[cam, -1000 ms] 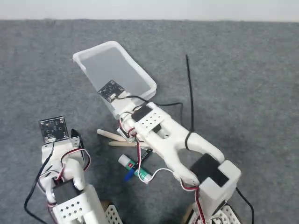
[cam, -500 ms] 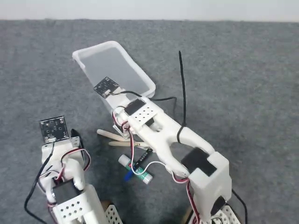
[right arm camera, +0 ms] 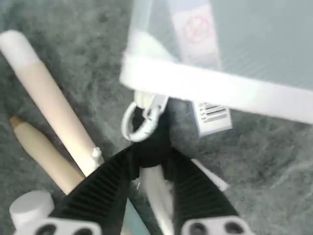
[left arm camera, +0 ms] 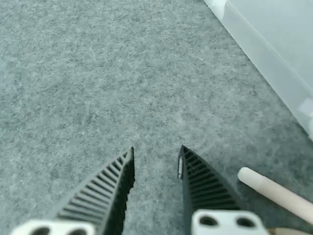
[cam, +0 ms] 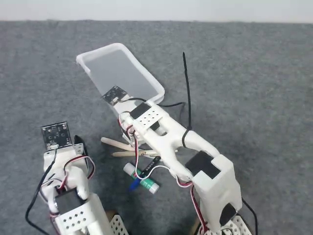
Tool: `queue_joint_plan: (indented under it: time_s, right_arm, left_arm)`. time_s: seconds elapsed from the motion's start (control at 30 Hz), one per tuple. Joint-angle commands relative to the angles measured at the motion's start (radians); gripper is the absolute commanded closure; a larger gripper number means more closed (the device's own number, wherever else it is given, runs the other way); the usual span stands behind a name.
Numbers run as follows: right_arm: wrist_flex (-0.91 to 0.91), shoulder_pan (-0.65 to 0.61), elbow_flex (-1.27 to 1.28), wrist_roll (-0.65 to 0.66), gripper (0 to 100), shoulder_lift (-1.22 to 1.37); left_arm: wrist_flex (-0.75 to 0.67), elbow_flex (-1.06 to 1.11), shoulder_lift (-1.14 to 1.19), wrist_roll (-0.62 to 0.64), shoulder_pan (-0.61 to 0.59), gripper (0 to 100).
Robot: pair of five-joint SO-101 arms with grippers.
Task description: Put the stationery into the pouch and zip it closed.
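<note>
The translucent pouch [cam: 120,71] lies flat on the grey carpet. My right gripper [right arm camera: 149,152] is at the pouch's [right arm camera: 234,44] near corner, shut on the black zipper pull [right arm camera: 151,139], whose metal ring [right arm camera: 139,122] pokes out past the fingertips. Two cream pens [cam: 117,143] [right arm camera: 49,98] lie just beside it. A glue stick [cam: 142,178], a blue item [cam: 134,185] and a black item [cam: 151,163] lie under the right arm. My left gripper [left arm camera: 155,156] hangs open over bare carpet to the left of the pens, with a pen tip [left arm camera: 274,191] near one finger.
The left arm [cam: 68,171] stands at the front left and the right arm [cam: 195,156] crosses from the front right towards the pouch. A black cable [cam: 187,88] rises off the right arm. Grey carpet [cam: 254,88] spreads open to the right and far side.
The right arm's shoulder has swung left. Its wrist pushed a little towards the pouch and came slightly back. The left arm has not moved.
</note>
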Motion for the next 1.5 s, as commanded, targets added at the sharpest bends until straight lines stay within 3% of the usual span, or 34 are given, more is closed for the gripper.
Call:
queue_joint_plan:
  time_s: [0.0,0.57,0.97,1.2,1.37,1.47]
  right_arm:
    - [0.019,0.007,-0.023,0.011,99.2,-0.016]
    - [0.113,0.041,0.069,0.005,99.2,-0.282]
    - [-0.097,0.041,0.391,0.003,99.2,-0.627]
    - [-0.17,0.041,0.525,0.003,99.2,-0.792]
    - [-0.205,0.041,0.6,0.003,99.2,-0.891]
    - [-0.209,0.041,0.632,0.003,99.2,-0.947]
  left_arm:
    - [-0.021,-0.015,-0.023,0.0,-0.006,86]
    - [-0.026,-0.016,-0.023,0.0,-0.006,85]
    - [-0.015,-0.067,-0.023,0.002,0.0,75]
    - [0.064,-0.15,-0.023,0.028,0.157,75]
    - [0.1,-0.205,-0.023,0.147,0.238,64]
    - [0.095,-0.217,-0.023,0.161,0.275,63]
